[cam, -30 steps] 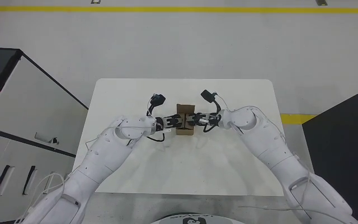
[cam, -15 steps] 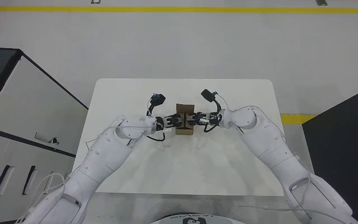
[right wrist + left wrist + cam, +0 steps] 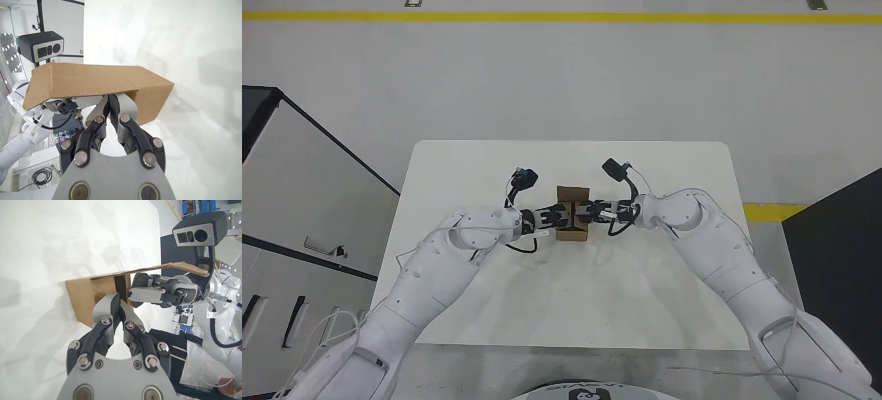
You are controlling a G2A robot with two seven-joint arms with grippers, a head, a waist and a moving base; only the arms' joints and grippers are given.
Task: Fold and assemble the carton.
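Observation:
A small brown carton (image 3: 573, 232) stands in the middle of the white table (image 3: 662, 300), between my two grippers. My left gripper (image 3: 557, 217) comes in from one side. In the left wrist view it (image 3: 119, 298) is shut on the thin edge of the carton (image 3: 88, 294) wall. A long flap (image 3: 170, 267) stands up from the top. My right gripper (image 3: 587, 212) meets the opposite side. Its pads (image 3: 113, 108) are pressed together beside the flap (image 3: 75, 81), pinching the carton (image 3: 151, 100) edge, and the tips are hidden there.
The table has bare room all around the carton. A black-edged cabinet (image 3: 282, 150) stands off its left side and a dark panel (image 3: 842, 240) off its right. A yellow floor line (image 3: 562, 17) runs beyond the far edge.

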